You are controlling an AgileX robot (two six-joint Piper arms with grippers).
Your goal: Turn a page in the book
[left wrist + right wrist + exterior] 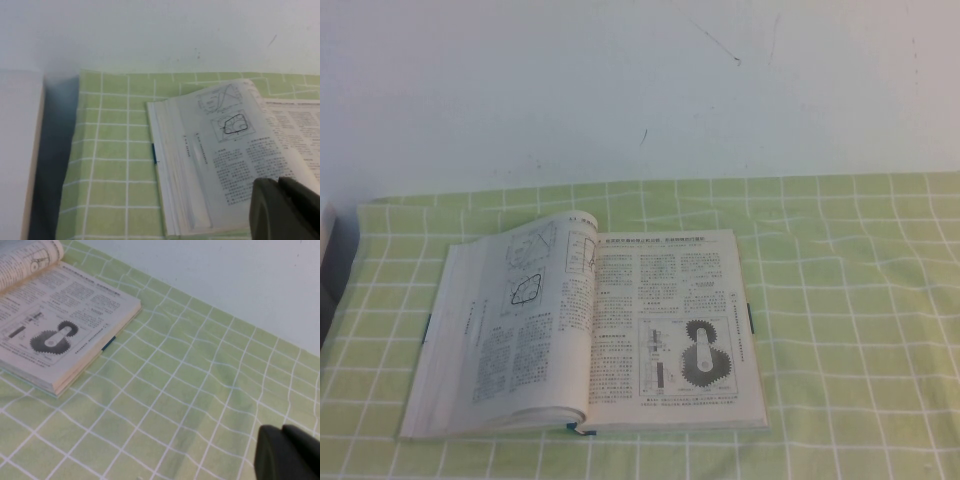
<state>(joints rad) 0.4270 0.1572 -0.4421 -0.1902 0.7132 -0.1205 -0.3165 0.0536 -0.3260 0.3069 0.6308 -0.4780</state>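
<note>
Book [610,330] lies open, centre frame, on green checked cloth [840,300]; white wall [640,80] fills the top. Left gripper [285,207] and right gripper [287,452] sit at lower-right corners of their wrist views, both claws closed.

Book [590,335] lies open on desk [850,300], lower left-centre of the high view. Page [535,310] rests atop the left stack, gear leaf [675,325] to its right. Left tool [285,207] in front of the book; right tool [287,452] over desk, well right of book.

Open cloth [850,300] lies right of the book [670,330]; both claws [285,210] [287,455] hang clear.
</note>
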